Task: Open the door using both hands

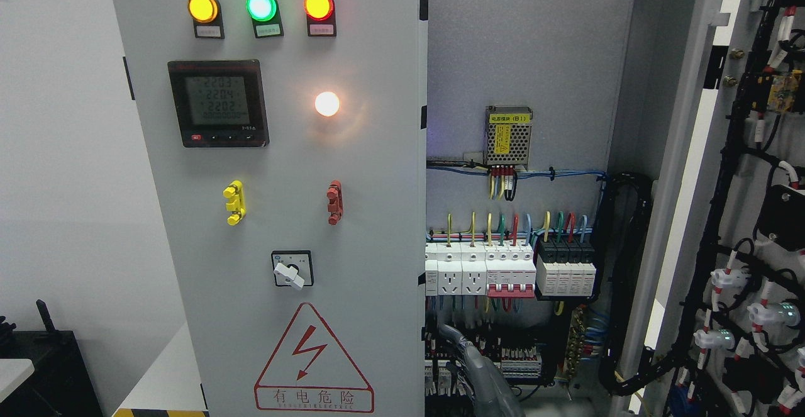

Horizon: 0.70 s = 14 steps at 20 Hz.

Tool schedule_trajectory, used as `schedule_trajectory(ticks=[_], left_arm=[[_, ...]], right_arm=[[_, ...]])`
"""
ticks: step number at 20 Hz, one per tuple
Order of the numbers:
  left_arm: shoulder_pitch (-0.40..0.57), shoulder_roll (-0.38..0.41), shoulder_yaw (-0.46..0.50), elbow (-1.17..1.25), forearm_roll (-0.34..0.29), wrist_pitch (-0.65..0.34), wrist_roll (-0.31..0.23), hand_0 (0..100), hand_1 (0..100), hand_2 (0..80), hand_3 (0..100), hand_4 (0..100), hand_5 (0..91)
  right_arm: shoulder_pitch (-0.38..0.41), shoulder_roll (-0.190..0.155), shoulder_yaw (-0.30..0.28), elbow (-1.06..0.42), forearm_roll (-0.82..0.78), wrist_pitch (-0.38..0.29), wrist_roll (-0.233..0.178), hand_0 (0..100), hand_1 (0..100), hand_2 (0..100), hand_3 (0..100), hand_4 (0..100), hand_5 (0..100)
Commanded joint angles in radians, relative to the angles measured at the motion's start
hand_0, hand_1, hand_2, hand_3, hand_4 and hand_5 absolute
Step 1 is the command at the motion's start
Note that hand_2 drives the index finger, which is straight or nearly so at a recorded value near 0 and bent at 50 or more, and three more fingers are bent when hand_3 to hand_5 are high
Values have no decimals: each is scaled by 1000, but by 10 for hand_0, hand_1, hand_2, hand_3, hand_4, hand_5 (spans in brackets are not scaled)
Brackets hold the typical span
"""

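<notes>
On the left stands the shut door with its lamps, meter and warning sign; the right door is swung wide open, baring the breakers inside. A grey hand shows at the bottom edge — it is the right one, but how its fingers sit cannot be told.

Closed door left of open door
</notes>
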Motion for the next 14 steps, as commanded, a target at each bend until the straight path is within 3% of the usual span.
schedule_trajectory(ticks=[1,12,14], left_arm=[[0,-34,0,-29,-1,0,1,0,0,0,0,42,0],[0,-34,0,-29,0,0,1,0,0,0,0,42,0],[0,-34,0,-29,0,0,1,0,0,0,0,42,0]], right_arm=[[-28,1,17,31,-8,1,1,0,0,0,0,0,0],[-68,-1,25,76,-52,1,2,0,0,0,0,0,0],[-79,-1,32,82,-54,1,17,0,0,0,0,0,0]])
